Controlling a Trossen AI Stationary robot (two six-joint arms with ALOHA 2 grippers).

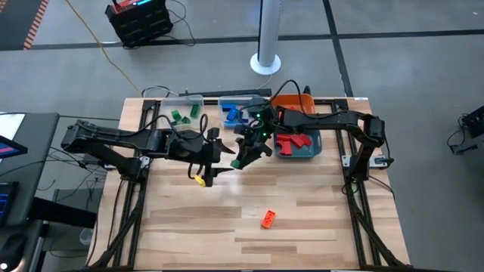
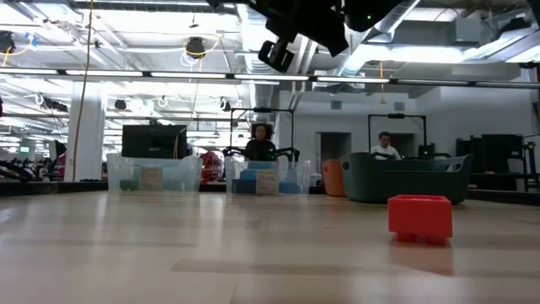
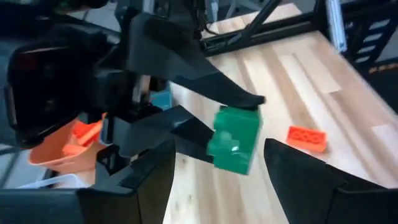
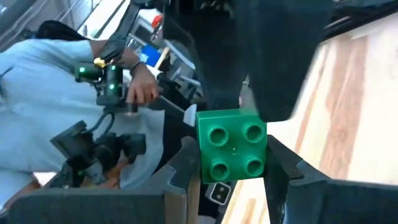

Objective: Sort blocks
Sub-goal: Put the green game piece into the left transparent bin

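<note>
Clear plastic bin [image 1: 181,108]: green studded bricks [image 1: 179,115]; teal bin [image 1: 311,148]: red bricks [image 1: 291,141]. R gripper [image 4: 231,163] jaws clamped on green four-stud plastic brick [image 4: 231,152]. L gripper [image 3: 217,163] jaws apart, facing it.

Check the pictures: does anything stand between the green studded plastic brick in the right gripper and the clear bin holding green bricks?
Yes. The green studded brick sits in the right gripper, and the open left gripper with its arm lies between it and the clear bin.
</note>
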